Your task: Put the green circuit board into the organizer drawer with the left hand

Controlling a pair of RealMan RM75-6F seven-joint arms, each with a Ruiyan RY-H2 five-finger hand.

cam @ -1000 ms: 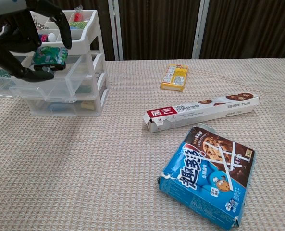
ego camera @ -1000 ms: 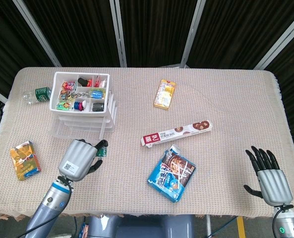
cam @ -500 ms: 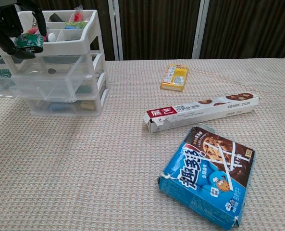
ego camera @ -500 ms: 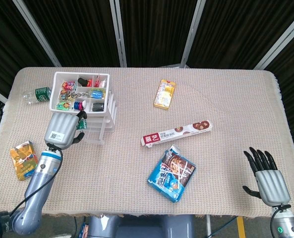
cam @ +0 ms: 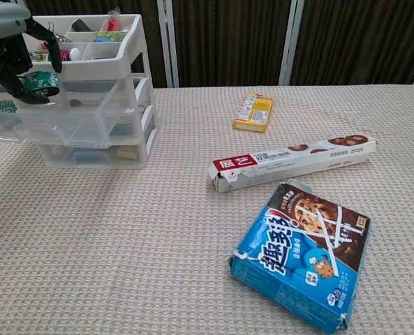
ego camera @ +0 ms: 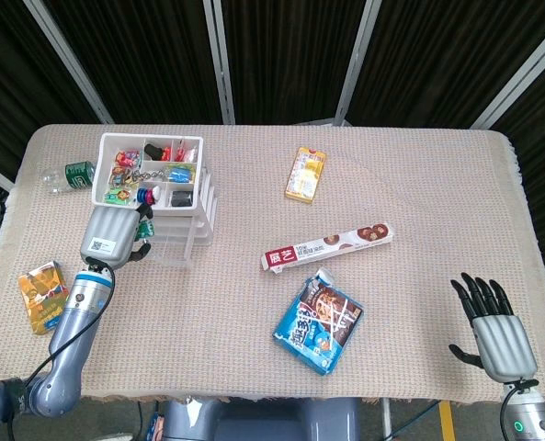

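The white and clear organizer (ego camera: 187, 231) (cam: 123, 105) stands at the table's left, with one clear drawer (cam: 74, 118) pulled out toward me. My left hand (ego camera: 109, 234) (cam: 15, 49) hovers over that open drawer and pinches the small green circuit board (cam: 40, 82) (ego camera: 144, 228) just above it. In the head view only a sliver of the board shows past the hand. My right hand (ego camera: 496, 326) rests open and empty near the table's front right edge, and the chest view does not show it.
A clear bottle with a green label (ego camera: 76, 173) lies left of the organizer. A colourful packet (ego camera: 44, 296) sits at the front left. A yellow box (ego camera: 306, 174), a long biscuit box (ego camera: 327, 247) and a blue cookie bag (ego camera: 319, 321) occupy the middle.
My left hand carried the green board from the air in front of the organizer back and left to above the open drawer, then dipped slightly lower. The right hand barely moved.
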